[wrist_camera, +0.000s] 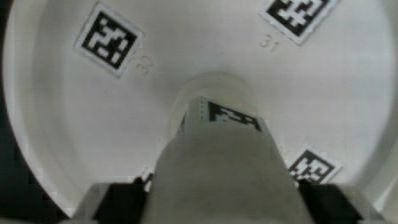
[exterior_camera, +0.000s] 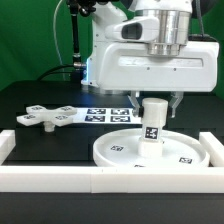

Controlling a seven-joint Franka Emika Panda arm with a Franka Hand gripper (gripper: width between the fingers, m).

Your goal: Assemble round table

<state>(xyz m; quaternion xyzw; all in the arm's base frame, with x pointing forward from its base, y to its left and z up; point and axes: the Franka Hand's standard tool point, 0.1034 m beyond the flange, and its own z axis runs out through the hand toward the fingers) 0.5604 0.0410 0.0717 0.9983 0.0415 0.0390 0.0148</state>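
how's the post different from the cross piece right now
The post stands upright on the disc; the cross lies flat on the black table.
The post is a cylinder; the cross is a flat piece with arms.
The gripper grips the post; the cross lies apart from it, untouched.
Both are white plastic with black-and-white tags.

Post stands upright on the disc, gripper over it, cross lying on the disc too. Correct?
Not quite. The cross lies on the table, off the disc, toward the exterior view's left, as the exterior view shows. The post does stand upright on the disc, with the gripper over it.
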